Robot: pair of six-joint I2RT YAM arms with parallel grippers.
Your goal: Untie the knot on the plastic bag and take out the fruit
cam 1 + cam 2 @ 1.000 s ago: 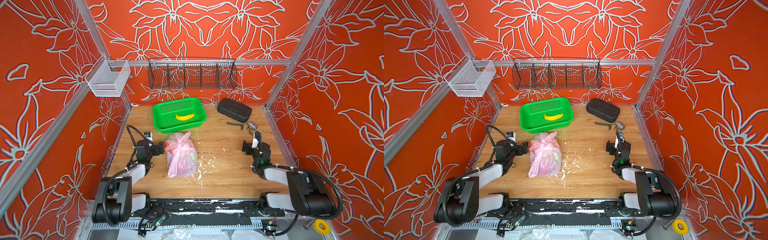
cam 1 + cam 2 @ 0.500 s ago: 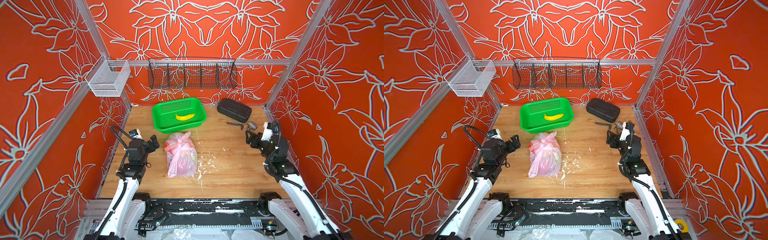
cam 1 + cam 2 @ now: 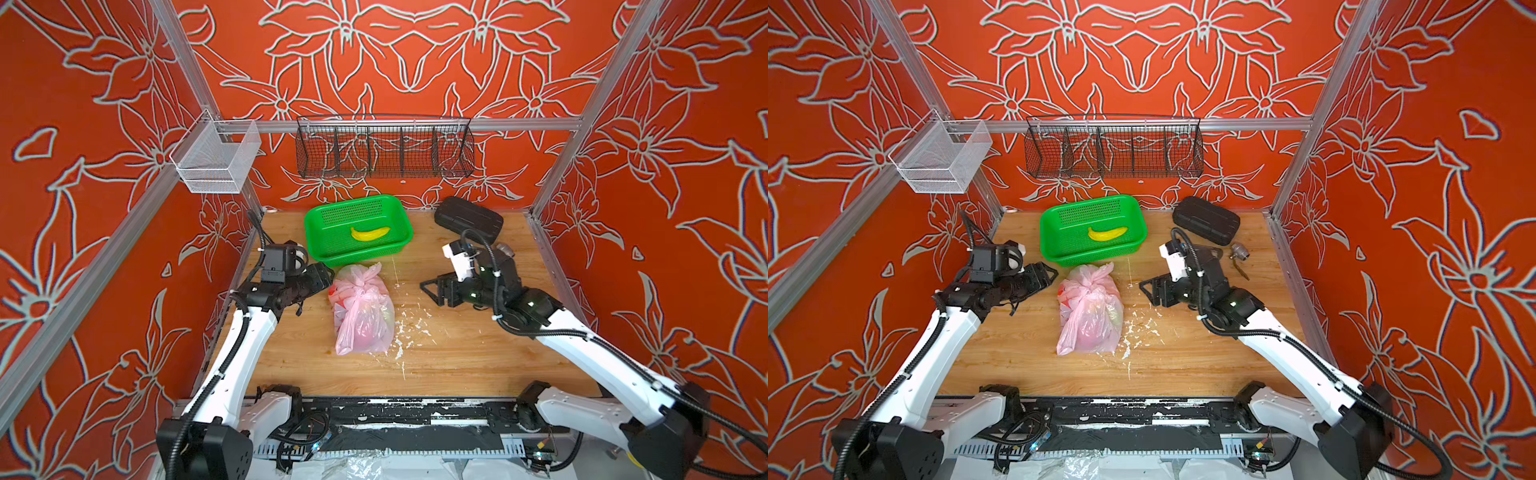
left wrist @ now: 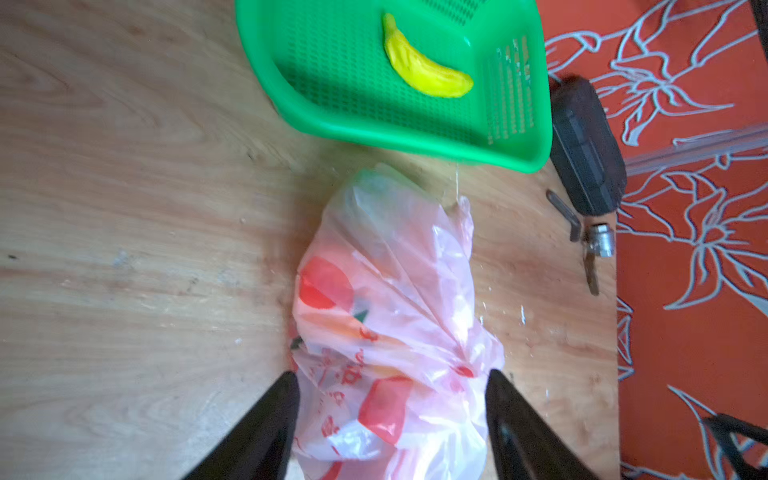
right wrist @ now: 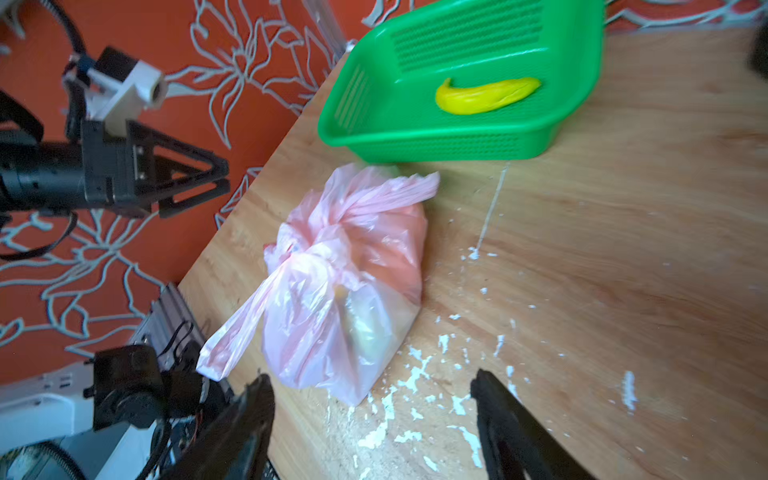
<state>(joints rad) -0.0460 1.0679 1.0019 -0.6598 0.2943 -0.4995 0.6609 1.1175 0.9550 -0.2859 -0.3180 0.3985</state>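
Bag first: the plastic bag (image 3: 363, 309) lies on its side on the wooden table (image 3: 457, 357), at the centre of both top views, just below the green basket (image 3: 401, 245). Its mouth points up the frame toward the basket, and the knot (image 3: 362, 284) is tied. From the right wrist camera I can see the twisted handles bunched at the knot (image 5: 328, 241), with one loose loop trailing off the side. The fruit (image 5: 363, 322) shows only as dim yellowish and reddish shapes through the plastic; I cannot tell which pieces they are.

My left gripper (image 3: 326, 276) sits left of centre, level with the bag's knotted end and close beside it. In the left wrist view its fingers stand wide apart, with the bag showing between them (image 4: 390, 374). The right wrist view shows it clear of the plastic, holding nothing.

My right gripper (image 3: 430, 289) is right of centre, well apart from the bag and pointing toward it. Its fingers are spread wide and empty (image 5: 371, 376).

A banana (image 3: 370, 233) lies in the basket. A black case (image 3: 467, 218) sits at the upper right of the table. White flecks (image 3: 411, 328) litter the wood right of the bag.
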